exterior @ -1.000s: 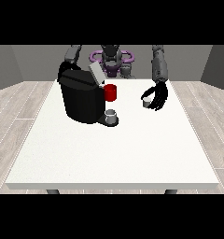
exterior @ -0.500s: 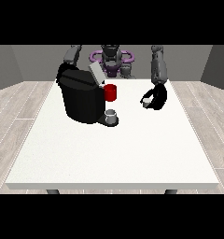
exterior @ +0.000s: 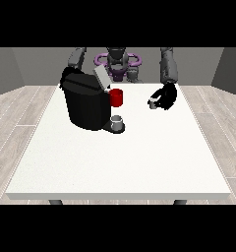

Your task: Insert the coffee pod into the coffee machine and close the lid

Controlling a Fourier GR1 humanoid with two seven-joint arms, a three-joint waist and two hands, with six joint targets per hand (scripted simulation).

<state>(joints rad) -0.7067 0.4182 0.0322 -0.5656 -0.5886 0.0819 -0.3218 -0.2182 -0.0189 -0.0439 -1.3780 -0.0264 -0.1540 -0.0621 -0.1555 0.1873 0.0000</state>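
Pod: coffee pod clutched in curled hand at view's right, three o'clock of coffee machine.
Lid: lid up.
Left: insert, close.
Other hand: hidden.

No text, label or number can be read anywhere

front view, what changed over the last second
The black hand at the view's right, curled round the small grey coffee pod, lifted slightly and drew back toward the robot. The black coffee machine with raised lid, red cup and grey cup stayed put.
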